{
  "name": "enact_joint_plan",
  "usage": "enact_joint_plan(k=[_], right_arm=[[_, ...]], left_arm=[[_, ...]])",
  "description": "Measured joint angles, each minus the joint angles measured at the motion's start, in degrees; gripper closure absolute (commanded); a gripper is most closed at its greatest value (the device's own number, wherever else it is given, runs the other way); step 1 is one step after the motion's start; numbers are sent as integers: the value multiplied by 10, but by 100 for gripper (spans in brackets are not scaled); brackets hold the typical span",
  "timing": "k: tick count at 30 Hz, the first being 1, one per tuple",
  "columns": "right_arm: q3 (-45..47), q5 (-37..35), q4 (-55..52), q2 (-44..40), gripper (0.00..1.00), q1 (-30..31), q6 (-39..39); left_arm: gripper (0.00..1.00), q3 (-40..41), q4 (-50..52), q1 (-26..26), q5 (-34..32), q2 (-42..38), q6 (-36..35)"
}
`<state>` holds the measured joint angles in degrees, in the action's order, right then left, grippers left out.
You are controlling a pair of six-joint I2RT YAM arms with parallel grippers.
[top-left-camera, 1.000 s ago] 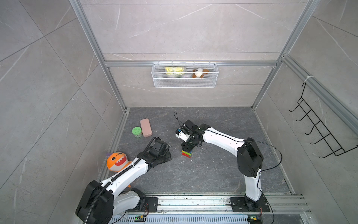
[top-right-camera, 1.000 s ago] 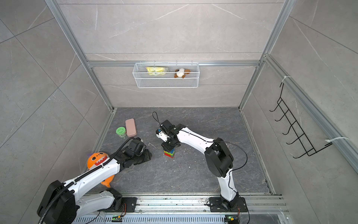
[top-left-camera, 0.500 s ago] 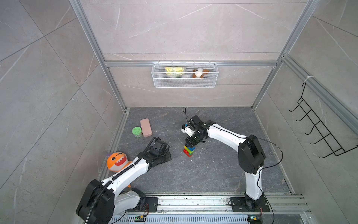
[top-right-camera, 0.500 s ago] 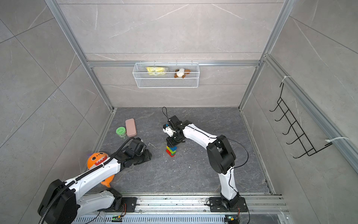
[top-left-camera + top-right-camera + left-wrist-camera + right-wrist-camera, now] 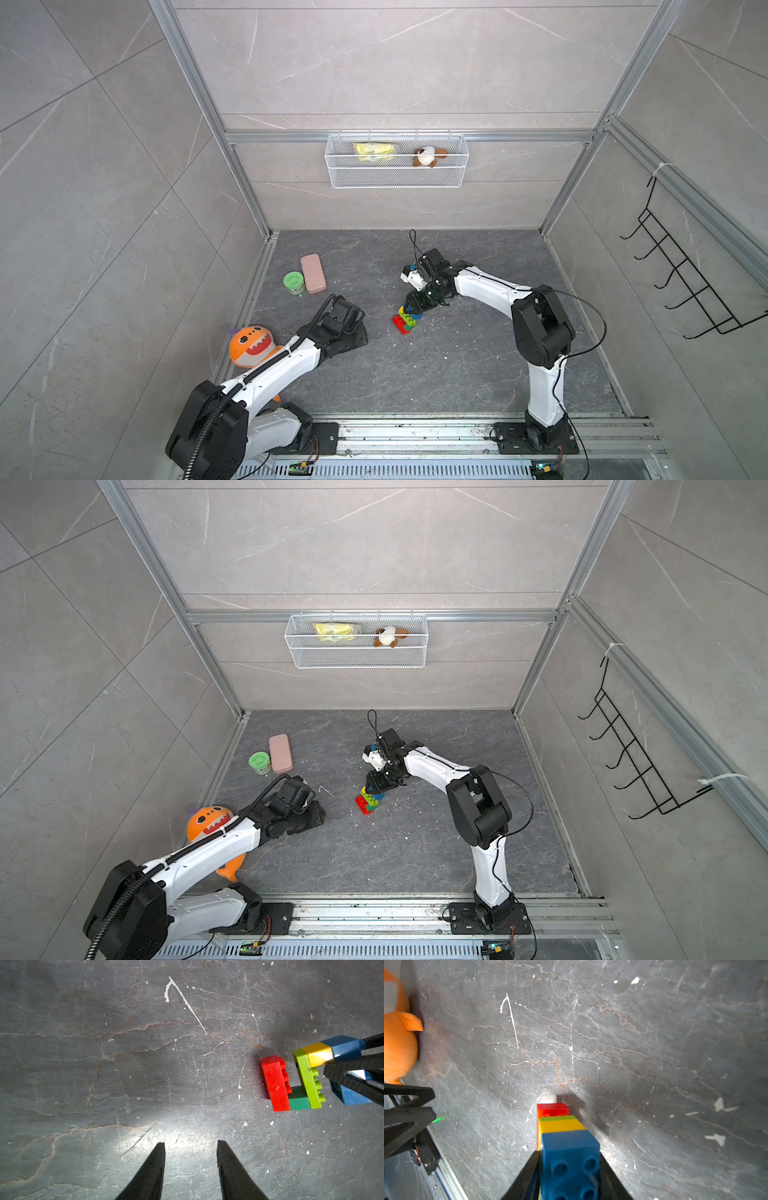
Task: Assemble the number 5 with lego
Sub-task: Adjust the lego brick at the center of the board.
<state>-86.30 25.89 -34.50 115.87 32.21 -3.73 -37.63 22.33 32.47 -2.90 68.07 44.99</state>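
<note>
The lego bricks are joined into one small figure (image 5: 406, 322) (image 5: 367, 800) mid-floor, with rows red, dark green, lime green, yellow and blue. It leans, red end down at the floor, blue end up. My right gripper (image 5: 417, 304) (image 5: 376, 783) is shut on the blue brick (image 5: 569, 1147), one finger on each side. The left wrist view shows the figure (image 5: 301, 1080) side-on with the right gripper's black fingers (image 5: 353, 1068) clamping the blue end. My left gripper (image 5: 358, 337) (image 5: 191, 1145) sits low over bare floor, left of the figure, open and empty.
A pink rounded block (image 5: 313, 273) and a green round tub (image 5: 294, 282) lie at the back left. An orange shark plush (image 5: 249, 349) (image 5: 396, 1032) sits by the left wall. A wire basket (image 5: 397, 178) and a black hook rack (image 5: 685, 286) hang on the walls.
The right arm has shifted a little to the right and drawn back, keeping hold of the figure's blue end. The left arm has not moved.
</note>
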Motion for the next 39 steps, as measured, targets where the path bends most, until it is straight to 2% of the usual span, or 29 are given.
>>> enact_joint_plan(k=[14,29,34,39], right_arm=[[16,35,40,12,47,-20,-14],[52,23,59,6,40,-31,-24],[110,7,61,-51,40,-31,-40],[193,-4,82,-148,41,-31,-71]], left_arm=[[55,-8,5,0,0,7,0],[55,-8,9,0,1,6,0],[52,-24,1,0,11,29,0],[46,-77,-35,-3,41,108,-7]])
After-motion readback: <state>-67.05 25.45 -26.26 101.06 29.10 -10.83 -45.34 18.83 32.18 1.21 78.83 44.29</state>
